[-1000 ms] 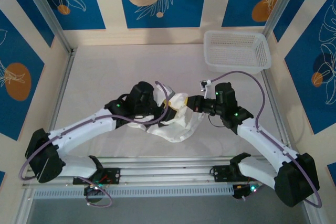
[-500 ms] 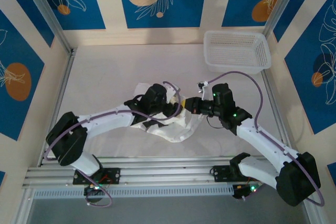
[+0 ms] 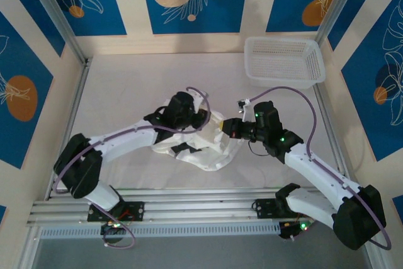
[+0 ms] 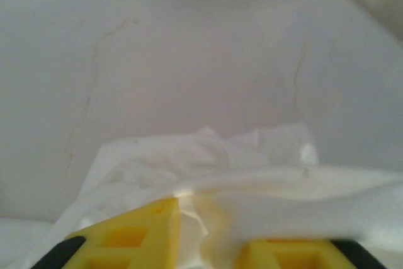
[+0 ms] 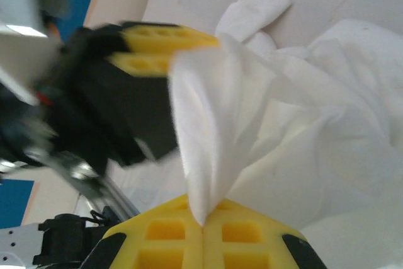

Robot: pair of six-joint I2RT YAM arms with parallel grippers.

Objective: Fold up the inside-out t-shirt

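while the right gripper [image 5: 203, 226] is pinching a fold of the inside-out t-shirt [image 3: 211, 154] in closed jaws, the left gripper [image 4: 208, 247] is closing on the same cloth just beside it. the t-shirt is lying crumpled near the middle of the bench [image 3: 126, 80], and a white mesh basket [image 3: 283, 61] is sitting at the far right corner.

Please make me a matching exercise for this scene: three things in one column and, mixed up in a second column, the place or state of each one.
Things:
1. t-shirt
2. basket
3. right gripper

Places or states:
a. at the far right corner of the table
b. shut on a fold of white cloth
c. lying crumpled in the middle of the table

Pairs: 1-c, 2-a, 3-b.
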